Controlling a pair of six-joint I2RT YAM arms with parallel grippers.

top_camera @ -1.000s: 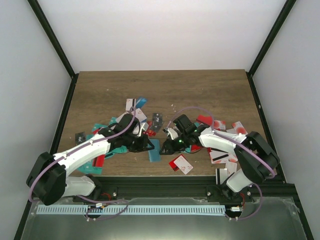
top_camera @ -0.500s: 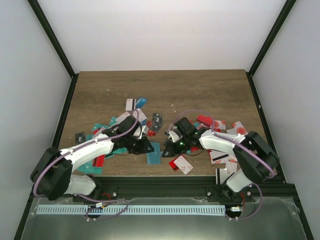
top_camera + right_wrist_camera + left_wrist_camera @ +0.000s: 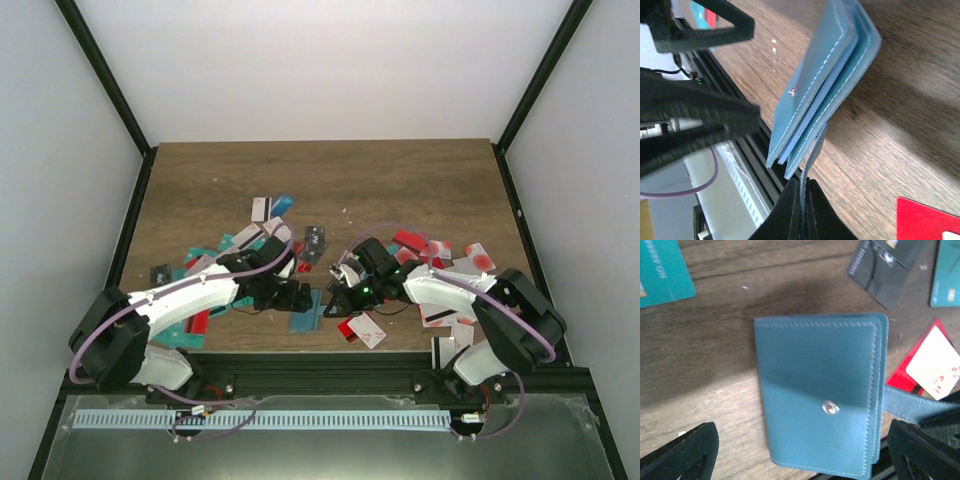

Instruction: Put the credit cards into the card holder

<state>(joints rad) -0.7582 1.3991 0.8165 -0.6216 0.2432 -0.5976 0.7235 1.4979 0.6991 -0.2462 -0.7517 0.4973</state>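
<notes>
The card holder [image 3: 820, 395] is a teal-blue folded pouch with a metal snap, held closed by its strap above the table's near edge [image 3: 308, 310]. My left gripper [image 3: 802, 440] is open, its fingers [image 3: 687, 455] standing wide on either side of the holder without touching it. My right gripper [image 3: 804, 192] is shut on the holder's thin clasp strap [image 3: 812, 150], just right of the pouch [image 3: 825, 75]. Credit cards lie scattered around: a black one [image 3: 880, 270], a teal one [image 3: 662, 270] and a red and white one [image 3: 932, 367].
Several more cards are spread across the table's near half, left [image 3: 200, 265] and right [image 3: 445, 255] of the grippers and at the back [image 3: 270, 208]. The black front rail [image 3: 330, 375] runs right below the holder. A red card corner [image 3: 930, 220] lies beside the right gripper.
My left gripper has opened and let go of the card holder. My right gripper has shut on its strap. The holder now hangs tilted above the table, held by its strap.
</notes>
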